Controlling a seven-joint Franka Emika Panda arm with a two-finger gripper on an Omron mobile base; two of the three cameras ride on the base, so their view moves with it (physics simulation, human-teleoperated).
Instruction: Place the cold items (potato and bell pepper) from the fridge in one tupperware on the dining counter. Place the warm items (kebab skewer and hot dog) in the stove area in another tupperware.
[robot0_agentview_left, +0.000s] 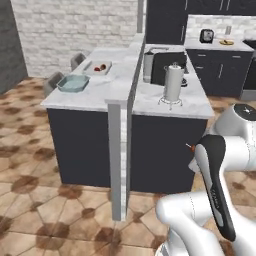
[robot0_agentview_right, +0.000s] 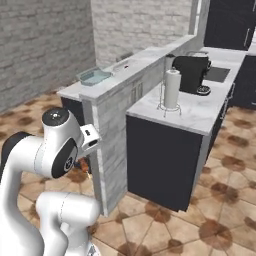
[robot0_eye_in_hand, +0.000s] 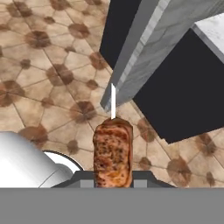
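My gripper (robot0_eye_in_hand: 113, 181) is shut on the kebab skewer (robot0_eye_in_hand: 113, 151), a browned chunk of meat with a white stick tip pointing away, held low over the tiled floor. In the left base view the skewer's tip (robot0_agentview_left: 189, 146) peeks out beside my arm, in front of the counter's dark base. On the dining counter (robot0_agentview_left: 95, 95) lies the flat whitish tupperware (robot0_agentview_left: 91, 64) holding the red bell pepper (robot0_agentview_left: 103, 66) and the brown potato (robot0_agentview_left: 96, 69). The teal octagonal tupperware (robot0_agentview_left: 73, 83) sits nearer the counter's front edge, and it looks empty (robot0_agentview_right: 94, 76).
A grey ledge and end post (robot0_agentview_left: 120, 150) split the dining counter from the kitchen side. A paper towel holder (robot0_agentview_left: 173, 84) and a black coffee machine (robot0_agentview_left: 167, 65) stand there. Stools (robot0_agentview_left: 54, 80) stand at the counter's left. Tiled floor lies open to the left.
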